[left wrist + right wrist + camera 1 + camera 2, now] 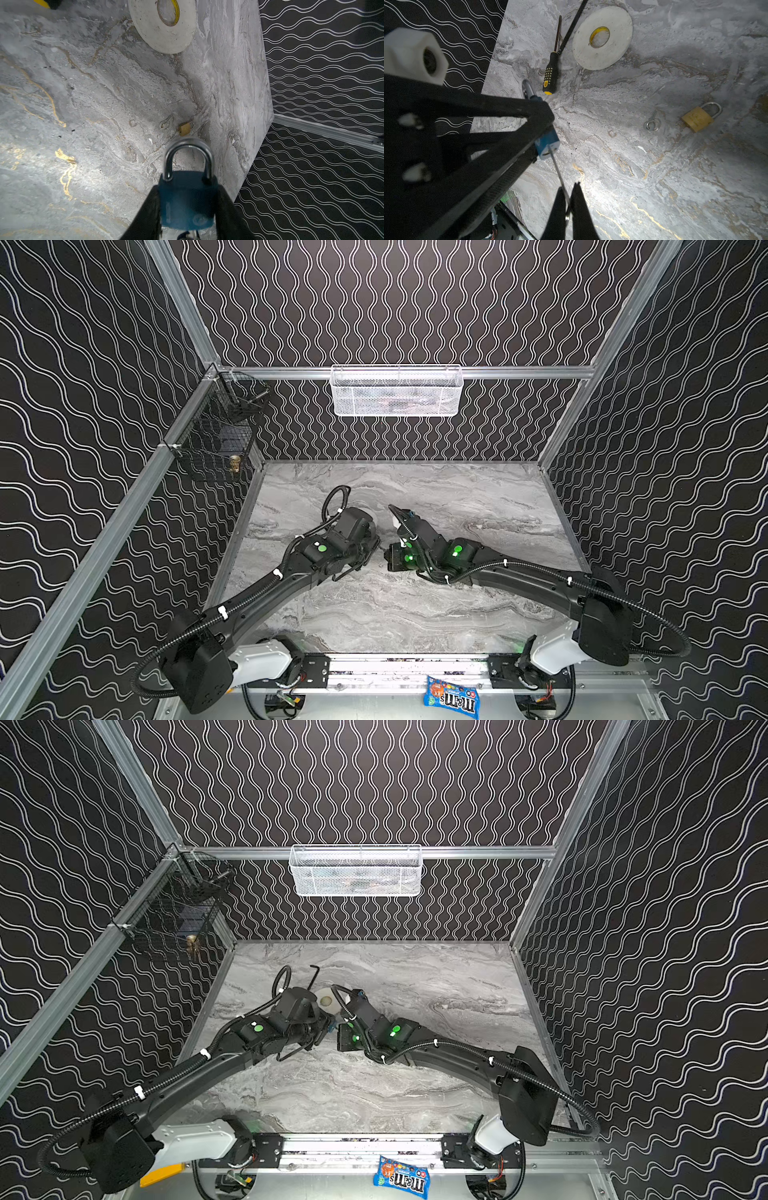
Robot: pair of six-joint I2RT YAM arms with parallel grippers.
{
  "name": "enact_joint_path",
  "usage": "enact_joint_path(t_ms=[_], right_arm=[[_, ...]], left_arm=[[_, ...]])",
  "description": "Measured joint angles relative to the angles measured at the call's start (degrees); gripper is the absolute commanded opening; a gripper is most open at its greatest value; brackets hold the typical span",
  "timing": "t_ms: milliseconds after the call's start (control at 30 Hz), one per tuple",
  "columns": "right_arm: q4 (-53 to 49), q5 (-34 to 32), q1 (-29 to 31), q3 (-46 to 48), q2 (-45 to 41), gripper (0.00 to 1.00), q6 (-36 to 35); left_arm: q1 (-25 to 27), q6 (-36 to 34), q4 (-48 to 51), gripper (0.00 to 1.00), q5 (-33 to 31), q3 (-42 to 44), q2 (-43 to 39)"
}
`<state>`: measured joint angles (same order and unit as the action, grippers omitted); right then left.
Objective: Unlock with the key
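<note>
Right gripper [569, 199] pinches key [558, 171], its shaft in line with blue lock [547, 145], tip at the base keyway. Left gripper [188, 194] clamps lock body between arms, shackle closed.

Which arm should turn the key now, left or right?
Right. The right end effector is shut on the key, whose blade meets the blue padlock at its underside, while the left end effector clamps the padlock body, steadying it. The right wrist likely only needs to twist.
</note>
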<state>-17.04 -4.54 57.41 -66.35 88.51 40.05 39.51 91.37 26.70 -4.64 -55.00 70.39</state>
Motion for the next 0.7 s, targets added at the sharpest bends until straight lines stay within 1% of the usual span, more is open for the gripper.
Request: enact_joint_path(t_ms=[167,300,467,533,600,700], right_arm=[[0.2,-3.5,1.8,-0.3,1.0,0.00,-0.2],[0.6,-5.0,2.2,-0.3,1.7,0.00,-1.1],[0.7,-8.5,2.3,-0.5,2.9,0.00,-1.5],[1.2,-10.1,2.1,-0.8,3.1,0.00,-1.6],[2.2,-10.6,1.9,-1.2,2.8,0.00,-2.1],[3.3,-9.7,1.9,-1.2,1.8,0.00,-3.3]], left_arm=[[0.0,1.7,0.0,0.12,0.1,0.3,0.0],[-0.1,2.7,-0.5,0.12,0.0,0.2,0.0],[-0.1,3.1,-1.4,0.11,1.3,0.0,0.0],[0.1,3.0,-0.6,0.11,3.1,-0.7,0.0],[0.3,2.8,0.9,0.11,3.5,-1.7,0.1],[0.2,1.0,3.7,0.11,1.7,-3.4,0.4]])
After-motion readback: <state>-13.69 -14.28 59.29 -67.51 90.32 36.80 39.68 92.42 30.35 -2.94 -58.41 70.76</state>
